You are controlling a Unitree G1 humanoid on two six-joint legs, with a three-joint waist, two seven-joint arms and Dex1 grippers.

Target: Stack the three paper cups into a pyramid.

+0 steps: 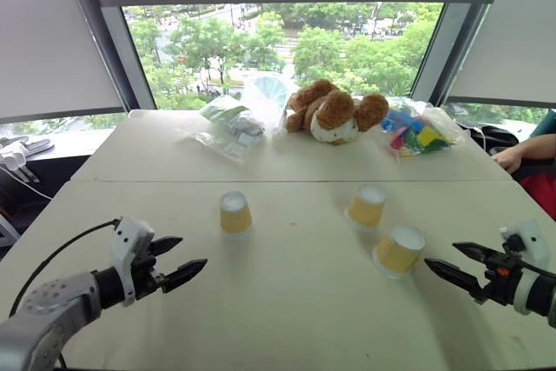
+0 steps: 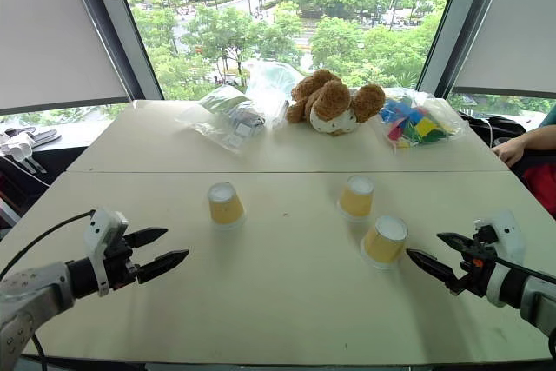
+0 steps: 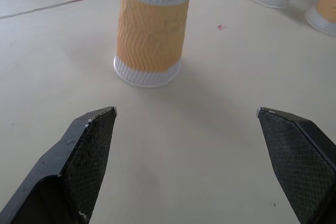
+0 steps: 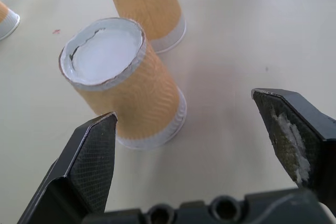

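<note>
Three cups stand apart, upside down; left gripper at 8, right gripper at 4, both spread, empty.

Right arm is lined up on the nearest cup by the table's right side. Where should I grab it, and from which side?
Grip that paper cup around its orange mid-wall. It stands upside down, white base up, so nothing offers a rim. The open right gripper already faces it from the right, slanting down; come in that way, jaws either side, clear of the cup behind.

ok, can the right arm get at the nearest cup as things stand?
Probably yes: the right tool is open, the cup stands upside down just ahead of it, and bare table lies between.
</note>
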